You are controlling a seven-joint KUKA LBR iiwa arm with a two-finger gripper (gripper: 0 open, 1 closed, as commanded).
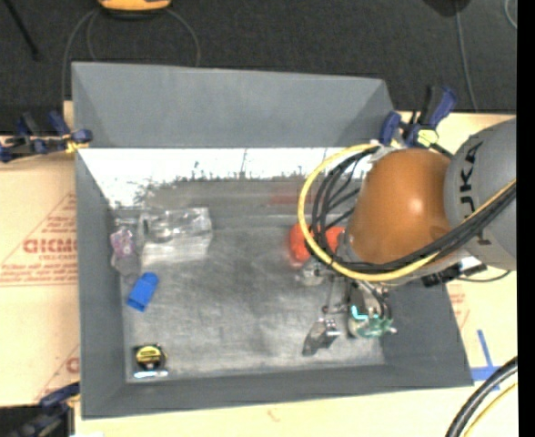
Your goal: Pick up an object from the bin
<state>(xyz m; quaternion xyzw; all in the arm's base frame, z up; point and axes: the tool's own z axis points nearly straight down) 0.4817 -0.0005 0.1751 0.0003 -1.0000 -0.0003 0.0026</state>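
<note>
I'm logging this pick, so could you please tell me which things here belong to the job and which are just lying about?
In the job: gripper, low at the bin's right; grey bin.
Lying about: red-orange thing, right of middle; clear plastic piece; blue block; yellow tape measure.

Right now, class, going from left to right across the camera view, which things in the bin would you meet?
Pale purple thing → clear plastic piece → orange-red thing, partly behind the arm → tool.
</note>
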